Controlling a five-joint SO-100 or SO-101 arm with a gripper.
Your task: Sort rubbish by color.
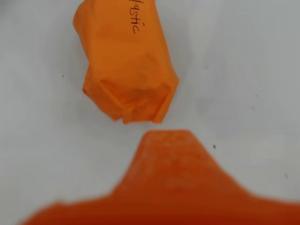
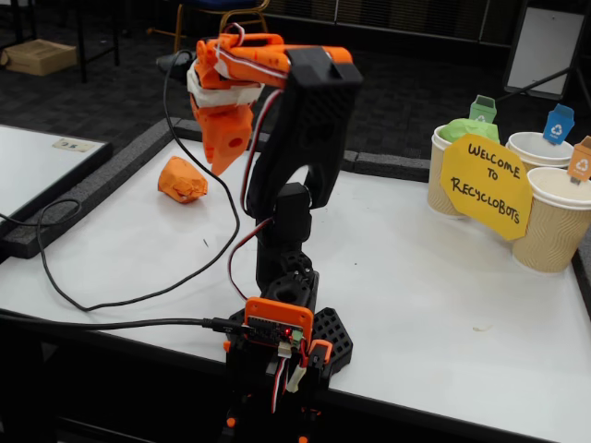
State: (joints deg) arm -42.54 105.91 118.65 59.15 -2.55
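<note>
An orange crumpled paper wad (image 1: 125, 65) with handwriting on it lies on the white table (image 2: 416, 277); in the fixed view this orange wad (image 2: 182, 179) is at the far left of the table. My gripper (image 2: 225, 164) points down just right of it and close above the table. The wrist view shows only one orange fingertip (image 1: 166, 140), just short of the wad and not touching it. A green wad (image 2: 464, 130) sits in the leftmost paper cup (image 2: 443, 185). No light blue wad is in view. Nothing is visibly held.
Three paper cups stand at the far right behind a yellow "Welcome to Recyclobots" sign (image 2: 487, 185), tagged green (image 2: 482, 108), blue (image 2: 558, 122) and orange (image 2: 582, 159). Black cables (image 2: 120, 300) trail over the table's left front. The arm's base (image 2: 282, 341) is clamped at the front edge.
</note>
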